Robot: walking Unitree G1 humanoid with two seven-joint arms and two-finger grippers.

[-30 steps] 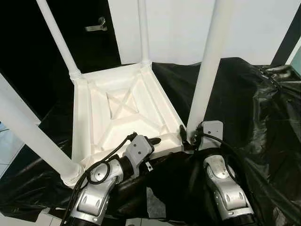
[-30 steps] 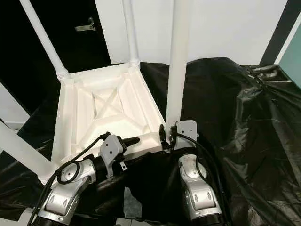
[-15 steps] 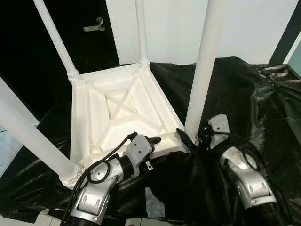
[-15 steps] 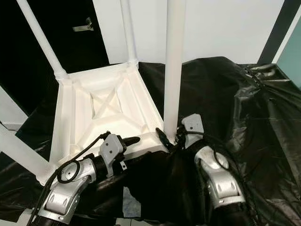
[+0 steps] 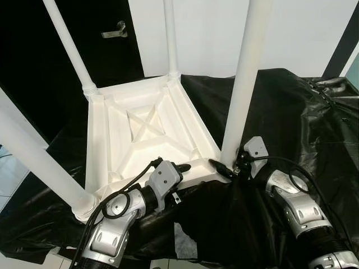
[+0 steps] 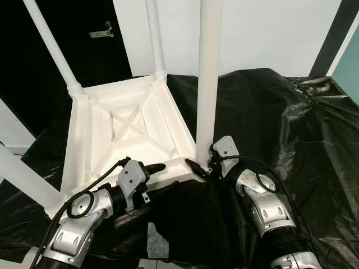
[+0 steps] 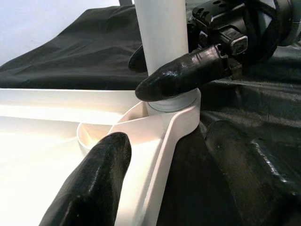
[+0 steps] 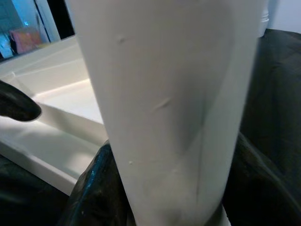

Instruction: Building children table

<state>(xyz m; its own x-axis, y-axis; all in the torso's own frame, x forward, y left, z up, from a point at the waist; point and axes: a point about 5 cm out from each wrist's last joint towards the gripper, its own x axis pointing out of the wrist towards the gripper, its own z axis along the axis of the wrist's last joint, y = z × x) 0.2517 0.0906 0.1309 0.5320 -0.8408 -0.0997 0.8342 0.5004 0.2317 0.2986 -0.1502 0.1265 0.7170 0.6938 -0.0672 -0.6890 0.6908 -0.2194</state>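
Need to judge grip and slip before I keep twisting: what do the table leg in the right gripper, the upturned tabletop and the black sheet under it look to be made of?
Table leg: smooth white tube, likely plastic, faint sheen, small dents.
Tabletop: moulded white plastic by its ribbed, cross-braced underside.
Black sheet: thin glossy film, probably plastic, crinkled with bright highlights.

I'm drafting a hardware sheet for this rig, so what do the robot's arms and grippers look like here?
Both arms are glossy silver shells in rounded segments, joined by black rings, with black cables looping along the outside. Each wrist carries a light grey angular block. The left gripper and right gripper have long, smooth, glossy black fingers tapering to rounded tips. No markings are legible.
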